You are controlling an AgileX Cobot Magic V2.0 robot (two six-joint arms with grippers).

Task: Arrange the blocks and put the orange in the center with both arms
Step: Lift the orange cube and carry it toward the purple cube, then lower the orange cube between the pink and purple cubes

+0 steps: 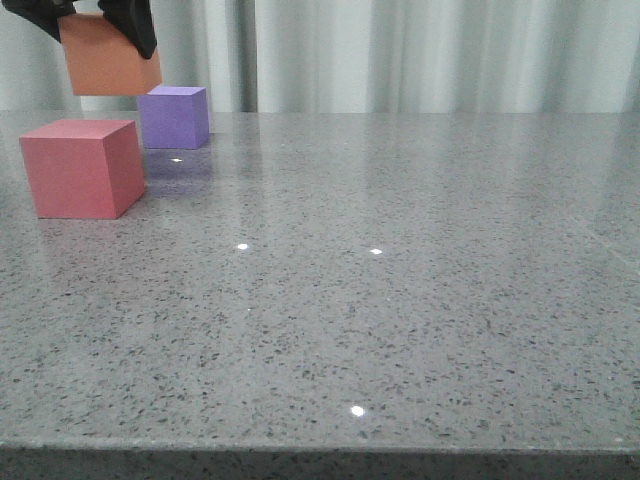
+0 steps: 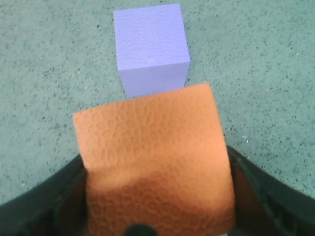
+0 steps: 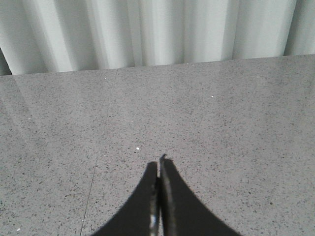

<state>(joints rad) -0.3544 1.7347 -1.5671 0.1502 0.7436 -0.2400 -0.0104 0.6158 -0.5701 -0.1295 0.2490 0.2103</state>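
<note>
Already the orange cube is gripped by the left gripper and held in the air, clear of the table, above and between the other two blocks as seen in the front view. The black fingers are clamped on opposite sides of the cube; in the left wrist view the same cube is seen filling the space between the two jaws, tilted slightly.

The key relation: the purple cube lies straight ahead of the held cube, further from the robot, with hardly any table seen between them from above. The red-pink cube sits nearer the robot than the purple cube and slightly to its left; the two are apart, not touching. The gap between red-pink and purple looks like the likely slot for the orange cube, though whether it is wide enough cannot be told.

No long axis is offered by a cube; only the slight tilt needs squaring before set-down. Nothing else stands in the way besides the two neighbours' edges.

The right gripper is seen only in its own wrist view, fingers pressed together with nothing between them, over bare table with a curtain behind. No block is seen near it, so the left arm is judged the nearer one.
</note>
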